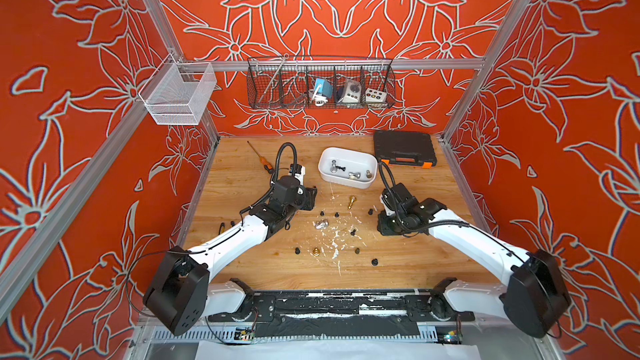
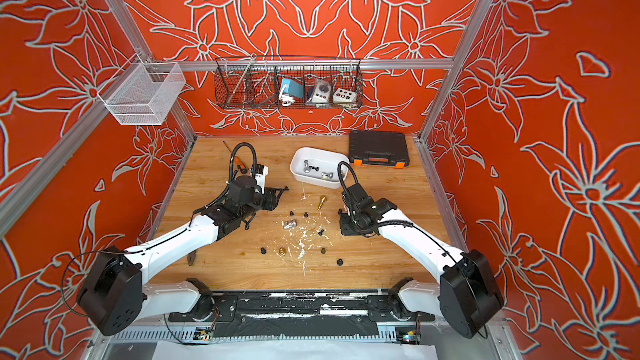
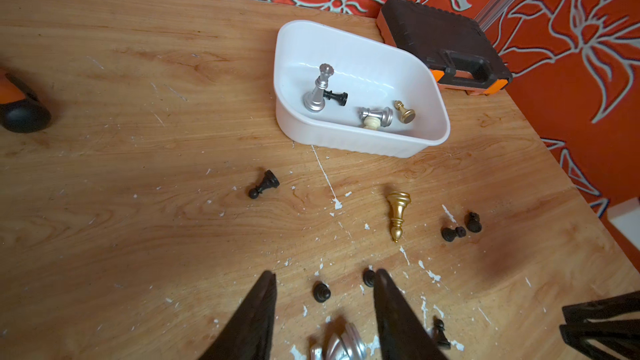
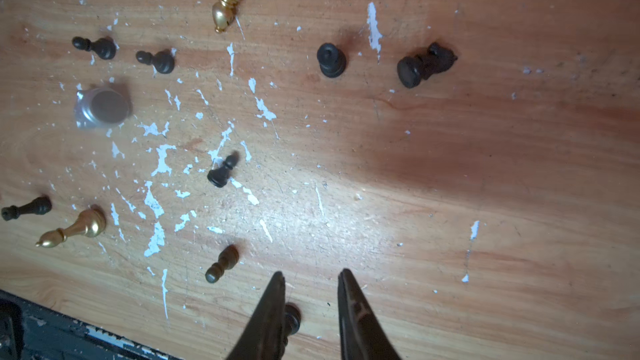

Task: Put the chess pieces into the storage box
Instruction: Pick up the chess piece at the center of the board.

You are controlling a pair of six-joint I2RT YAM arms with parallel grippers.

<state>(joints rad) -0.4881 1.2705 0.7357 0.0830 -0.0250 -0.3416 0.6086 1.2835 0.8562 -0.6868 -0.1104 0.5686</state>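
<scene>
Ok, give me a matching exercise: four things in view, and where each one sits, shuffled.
1. tall crowned silver chess piece
2. largest gold chess piece
3. orange-handled screwdriver
4. white wire mesh basket

A. hanging from the metal frame
B. wooden table's far left
C. inside the white plastic tub
D. table, just nearer than the tub

Pairs: 1-C, 2-D, 3-B, 4-A

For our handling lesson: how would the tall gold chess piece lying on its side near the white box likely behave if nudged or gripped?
Lying on its side with a round, tapering body, the tall gold chess piece would probably roll in an arc when nudged. Its glossy finish looks slippery, so jaws might slide along the taper. It looks rigid.
</scene>
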